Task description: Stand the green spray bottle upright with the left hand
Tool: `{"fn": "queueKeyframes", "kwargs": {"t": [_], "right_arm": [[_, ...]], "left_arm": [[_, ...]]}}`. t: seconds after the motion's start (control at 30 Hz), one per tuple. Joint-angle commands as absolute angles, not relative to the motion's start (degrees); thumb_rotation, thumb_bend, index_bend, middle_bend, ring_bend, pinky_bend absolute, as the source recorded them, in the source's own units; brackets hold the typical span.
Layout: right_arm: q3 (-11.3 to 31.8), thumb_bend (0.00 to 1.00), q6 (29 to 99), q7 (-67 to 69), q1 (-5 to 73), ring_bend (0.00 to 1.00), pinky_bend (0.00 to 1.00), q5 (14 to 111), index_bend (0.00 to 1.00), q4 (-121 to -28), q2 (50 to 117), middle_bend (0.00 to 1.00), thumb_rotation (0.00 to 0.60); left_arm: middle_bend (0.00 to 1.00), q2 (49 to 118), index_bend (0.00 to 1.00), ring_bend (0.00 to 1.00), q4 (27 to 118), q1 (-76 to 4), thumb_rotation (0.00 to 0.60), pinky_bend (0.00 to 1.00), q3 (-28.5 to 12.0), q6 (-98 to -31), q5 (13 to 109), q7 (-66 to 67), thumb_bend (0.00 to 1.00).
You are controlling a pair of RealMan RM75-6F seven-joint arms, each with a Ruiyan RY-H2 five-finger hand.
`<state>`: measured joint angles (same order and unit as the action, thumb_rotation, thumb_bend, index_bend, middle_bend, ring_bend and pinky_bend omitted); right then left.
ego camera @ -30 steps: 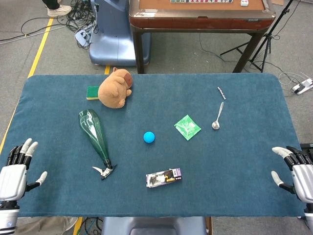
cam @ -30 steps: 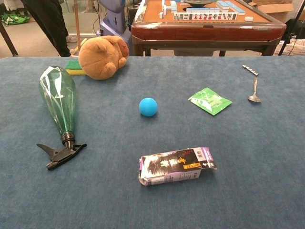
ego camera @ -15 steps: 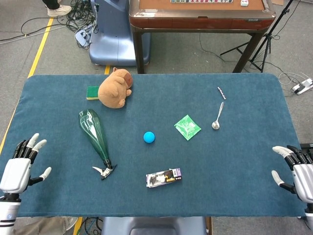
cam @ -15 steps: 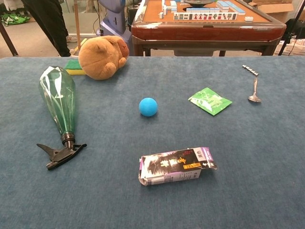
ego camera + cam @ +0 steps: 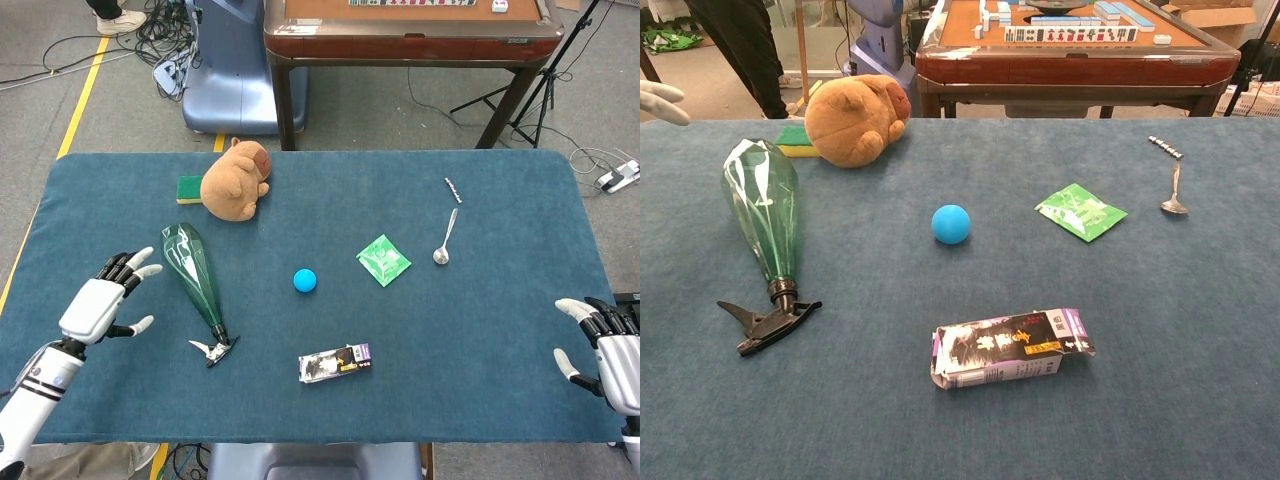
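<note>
In the chest view, only a fingertip of the left robot hand [image 5: 662, 101] is being shown, the rest being cut off by the left edge. In the head view, the right robot hand [image 5: 603, 343] is being cropped by the right edge, and its arm is being lost at the bottom corner. The print on the small carton [image 5: 1008, 347] is being rendered too small to read. The small beaded item [image 5: 453, 189] beyond the spoon [image 5: 444, 238] is being left too tiny to identify.

On the worktop [image 5: 500, 330], taking the ball [image 5: 305, 280] as centre: spray bottle [image 5: 195, 275] lying at 9 o'clock, plush toy [image 5: 236, 181] at 11 with sponge [image 5: 189, 188] left of it, sachet [image 5: 383, 260] and spoon [image 5: 444, 240] toward 2–3, carton [image 5: 335, 363] at 6.
</note>
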<state>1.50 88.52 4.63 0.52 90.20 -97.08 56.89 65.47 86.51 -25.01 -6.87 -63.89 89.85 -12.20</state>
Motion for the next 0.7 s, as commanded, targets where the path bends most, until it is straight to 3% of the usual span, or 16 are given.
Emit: {"fn": "queueKeyframes", "kwargs": {"t": [0.03, 0.2, 0.3, 0.53, 0.7], "right_arm": [[1.5, 0.33, 88.5, 4.5, 0.5, 0.13, 0.19, 90.1, 0.25, -97.2, 56.8, 0.26, 0.6], [1.5, 0.33, 88.1, 4.2, 0.5, 0.13, 0.19, 89.8, 0.25, -97.4, 56.8, 0.26, 0.6], [1.5, 0.33, 87.9, 4.2, 0.6, 0.13, 0.19, 89.8, 0.25, -97.4, 56.8, 0.26, 0.6], [1.4, 0.33, 88.2, 4.5, 0.3, 0.13, 0.19, 89.6, 0.25, -97.2, 56.7, 0.26, 0.6], [1.4, 0.33, 88.2, 4.9, 0.1, 0.13, 0.19, 89.2, 0.25, -96.8, 56.7, 0.26, 0.6]], "left_arm": [[0.03, 67.2, 0.16, 0.0, 84.2, -29.1, 0.575, 0.0, -7.9, -59.3, 88.7, -14.9, 0.27], [0.03, 69.8, 0.16, 0.0, 81.7, -32.9, 0.565, 0.0, -8.9, -56.0, 87.5, -17.7, 0.26], [0.04, 70.9, 0.16, 0.0, 80.5, -34.8, 0.521, 0.0, -9.2, -54.2, 86.9, -18.9, 0.25], [0.08, 72.7, 0.19, 0.0, 78.7, -38.9, 0.264, 0.0, -10.0, -48.5, 82.8, -15.7, 0.2], [0.1, 73.7, 0.23, 0.0, 78.1, -41.1, 0.154, 0.0, -10.7, -44.4, 78.4, -14.1, 0.2]]}}
